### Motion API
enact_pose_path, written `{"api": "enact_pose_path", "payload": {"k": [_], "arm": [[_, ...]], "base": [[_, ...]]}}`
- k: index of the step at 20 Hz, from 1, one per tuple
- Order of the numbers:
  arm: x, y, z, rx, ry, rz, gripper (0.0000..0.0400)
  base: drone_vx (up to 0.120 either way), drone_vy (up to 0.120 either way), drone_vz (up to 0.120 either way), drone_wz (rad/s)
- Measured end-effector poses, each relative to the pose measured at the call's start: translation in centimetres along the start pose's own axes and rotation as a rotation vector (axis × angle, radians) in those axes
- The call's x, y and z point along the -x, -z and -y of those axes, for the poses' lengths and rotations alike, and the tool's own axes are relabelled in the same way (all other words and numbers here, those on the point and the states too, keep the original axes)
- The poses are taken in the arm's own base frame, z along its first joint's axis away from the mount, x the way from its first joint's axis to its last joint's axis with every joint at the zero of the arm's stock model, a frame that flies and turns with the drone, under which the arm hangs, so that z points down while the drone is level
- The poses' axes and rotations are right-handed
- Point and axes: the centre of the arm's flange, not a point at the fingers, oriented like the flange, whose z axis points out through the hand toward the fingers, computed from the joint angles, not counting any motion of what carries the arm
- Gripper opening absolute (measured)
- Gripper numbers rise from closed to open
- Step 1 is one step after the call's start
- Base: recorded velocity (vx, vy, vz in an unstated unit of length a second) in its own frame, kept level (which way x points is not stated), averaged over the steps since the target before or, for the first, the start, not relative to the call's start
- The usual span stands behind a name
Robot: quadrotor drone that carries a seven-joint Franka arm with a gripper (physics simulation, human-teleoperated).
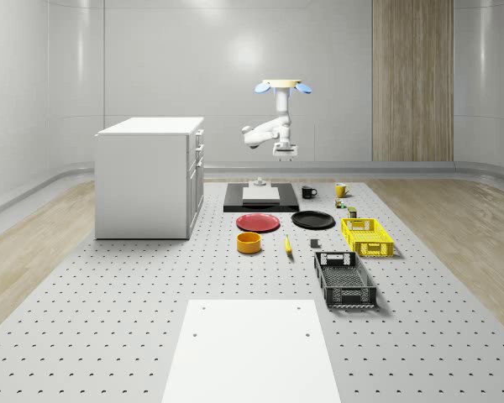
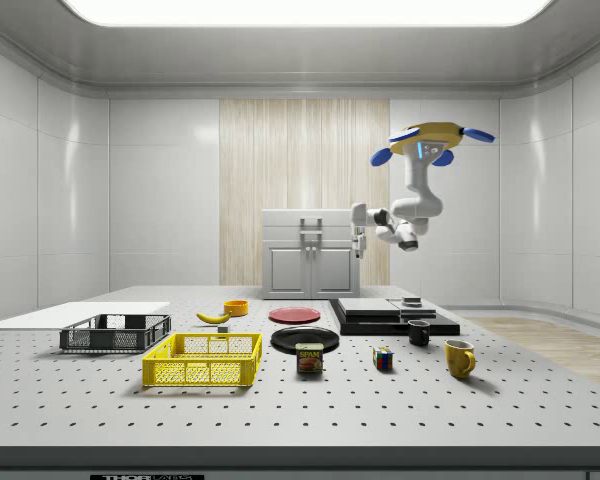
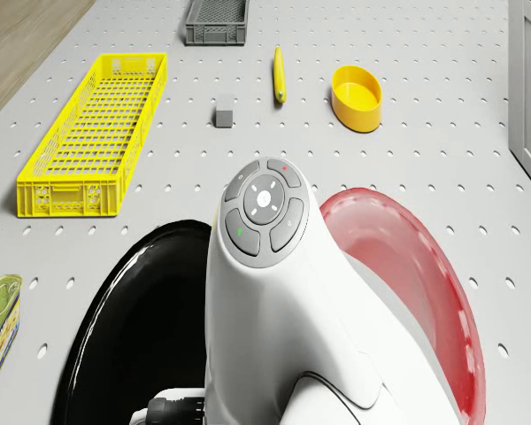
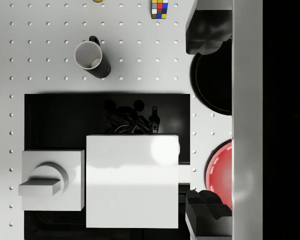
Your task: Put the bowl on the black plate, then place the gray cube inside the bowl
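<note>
Drone view: arm (image 3: 274, 292) hides much of black plate (image 3: 142, 328) | bowl (image 3: 357, 96) unobstructed

Bright, even overhead light; soft shadows

The yellow-bodied quadrotor drone with blue rotor pods (image 2: 427, 139) hovers high in the air, resting on nothing. From its underside the white seven-joint arm (image 1: 273, 124) hangs straight down, bends at an elbow and folds back on itself, so the wrist sits level with that bend. The two-finger gripper (image 1: 285, 152) points straight down, well above the surface. In the wrist view its dark fingertips (image 4: 206, 30) stand wide apart, nothing between them.
</note>
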Motion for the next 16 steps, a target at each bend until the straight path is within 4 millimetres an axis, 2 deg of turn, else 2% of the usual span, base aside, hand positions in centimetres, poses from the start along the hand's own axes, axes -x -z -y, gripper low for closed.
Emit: {"api": "enact_pose_path", "payload": {"k": [11, 13, 16], "arm": [[0.0, 0.0, 0.0, 0.0, 0.0, 0.0, 0.04], [0.0, 0.0, 0.0, 0.0, 0.0, 0.0, 0.04], [0.0, 0.0, 0.0, 0.0, 0.0, 0.0, 0.04]], "base": [[0.12, -0.12, 0.0, 0.0], [0.12, 0.0, 0.0, 0.0], [0.12, 0.0, -0.12, 0.0]]}}
